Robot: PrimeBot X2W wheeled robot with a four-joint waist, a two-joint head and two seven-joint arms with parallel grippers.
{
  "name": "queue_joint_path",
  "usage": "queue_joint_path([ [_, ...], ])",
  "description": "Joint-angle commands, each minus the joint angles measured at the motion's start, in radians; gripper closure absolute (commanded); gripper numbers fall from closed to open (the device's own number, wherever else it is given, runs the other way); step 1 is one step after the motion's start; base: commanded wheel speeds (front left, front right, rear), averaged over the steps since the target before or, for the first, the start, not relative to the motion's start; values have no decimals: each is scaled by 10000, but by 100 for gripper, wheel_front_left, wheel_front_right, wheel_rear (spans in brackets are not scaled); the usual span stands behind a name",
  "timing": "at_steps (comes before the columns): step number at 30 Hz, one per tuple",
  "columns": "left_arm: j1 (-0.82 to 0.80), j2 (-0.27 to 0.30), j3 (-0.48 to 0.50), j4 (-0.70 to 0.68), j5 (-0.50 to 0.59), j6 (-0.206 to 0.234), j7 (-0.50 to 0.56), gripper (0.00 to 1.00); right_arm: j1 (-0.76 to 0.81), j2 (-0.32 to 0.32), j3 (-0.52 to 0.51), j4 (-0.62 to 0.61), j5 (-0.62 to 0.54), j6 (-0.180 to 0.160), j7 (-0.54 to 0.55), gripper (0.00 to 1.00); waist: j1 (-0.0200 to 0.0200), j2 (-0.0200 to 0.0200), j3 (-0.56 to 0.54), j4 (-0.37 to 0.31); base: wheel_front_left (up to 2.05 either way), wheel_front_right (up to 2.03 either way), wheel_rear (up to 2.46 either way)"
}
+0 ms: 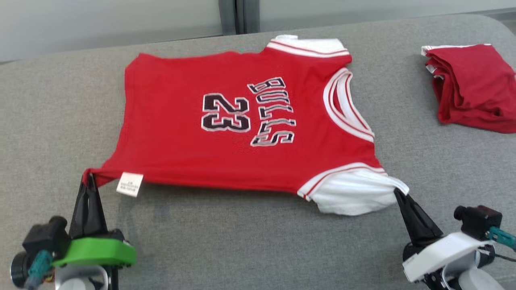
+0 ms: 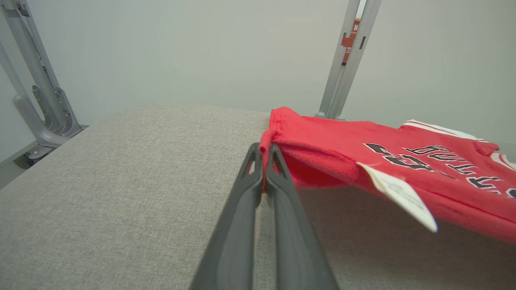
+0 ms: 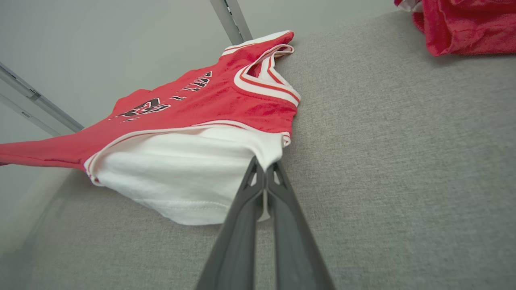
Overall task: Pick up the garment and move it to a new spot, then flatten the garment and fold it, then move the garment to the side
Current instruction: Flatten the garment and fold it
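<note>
Red jersey (image 1: 181, 133) stretches between left jaws clamped on its hem corner and right jaws pinching its sleeve.

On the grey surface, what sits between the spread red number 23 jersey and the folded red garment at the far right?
Nothing: the head view shows bare grey fabric surface between the red jersey and the folded red garment.

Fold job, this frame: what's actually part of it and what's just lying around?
In the job:
red jersey, spread on the grey surface
left pincer, shut on its hem corner
right pincer, shut on its white sleeve

Lying about:
bunched red garment, far right, apart from the jersey
metal frame post, behind the surface
</note>
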Motion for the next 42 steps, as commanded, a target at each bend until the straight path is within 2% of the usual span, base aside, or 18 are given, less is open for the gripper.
queue_joint_path([
  [1,475,-4,9,-342,46,196,83,100,427,-76,-248,-324,-70,-23,192,100,1,0,-374,36,0,0,0],
  [5,2032,-105,-277,-2049,-34,745,990,100,1975,78,-1160,-1871,-453,-23,1368,100,1,0,-542,72,0,0,0],
  [9,2769,-132,-428,-3185,-131,1106,1628,100,2868,455,-1941,-3028,-734,-23,2220,100,1,0,-544,99,0,0,0],
  [15,2939,8,-537,-3741,-166,1160,2248,100,3171,978,-2486,-3965,-1052,-23,3124,100,1,0,-382,57,0,0,0],
  [23,2219,375,-729,-3449,-276,989,3350,100,2276,1047,-2606,-4115,-840,-21,3861,100,1,0,299,105,0,0,0],
  [31,695,723,-932,-2648,-553,732,4764,100,217,549,-2397,-3397,-274,-20,4542,100,1,0,1447,223,0,0,0],
  [37,-289,838,-1061,-1974,-656,559,4815,100,-1118,299,-2097,-2547,121,-20,4360,100,1,0,2022,339,0,0,0],
  [38,-430,819,-1101,-1867,-686,498,4751,42,-1295,287,-2044,-2437,218,-20,4176,64,1,0,2066,362,0,0,0],
  [39,-500,830,-1138,-1760,-680,455,4701,0,-1405,311,-2009,-2347,307,-20,4013,0,1,0,2086,375,0,0,0],
  [42,-639,727,-1177,-1545,-698,427,4363,0,-1692,193,-1882,-2174,184,-18,3116,0,1,0,2119,395,0,0,0],
])
